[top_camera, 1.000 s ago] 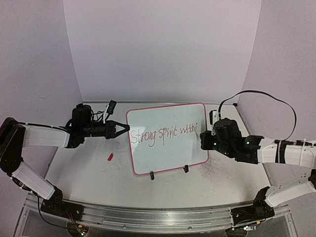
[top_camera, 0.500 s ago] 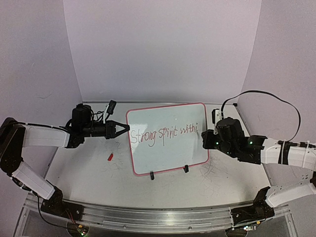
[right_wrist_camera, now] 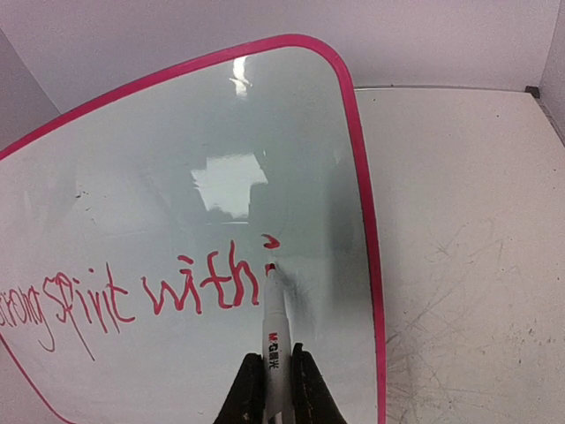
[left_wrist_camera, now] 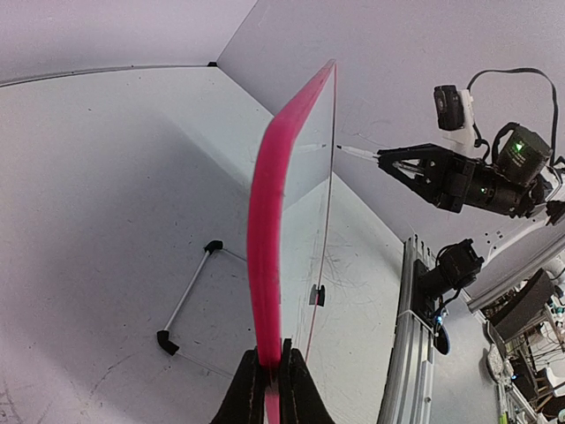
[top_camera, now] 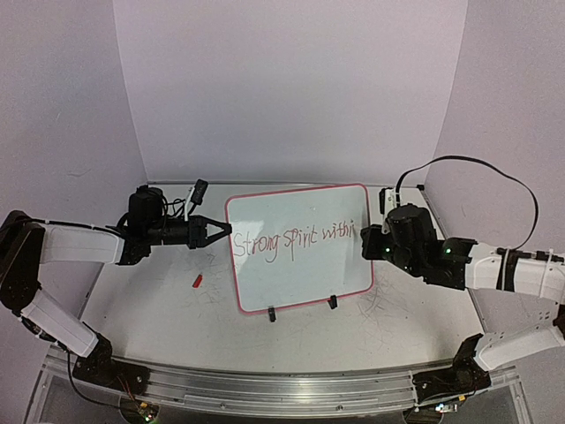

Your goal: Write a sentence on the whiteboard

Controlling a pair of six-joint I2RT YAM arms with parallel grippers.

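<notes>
right hand (right_wrist_camera: 272, 382) grasping marker (right_wrist_camera: 275, 322), now nearer far edge, at "i" | left hand (left_wrist_camera: 269, 382) clenched on whiteboard (top_camera: 300, 278) rim | sentence (top_camera: 291, 240) lacks "n."

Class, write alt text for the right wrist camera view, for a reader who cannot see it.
The right hand grips a white marker, its tip at the whiteboard just after red lettering that ends "Spirit with", where an "i" is begun. The glossy board has a pink rim; scuffed table lies beside it.
</notes>
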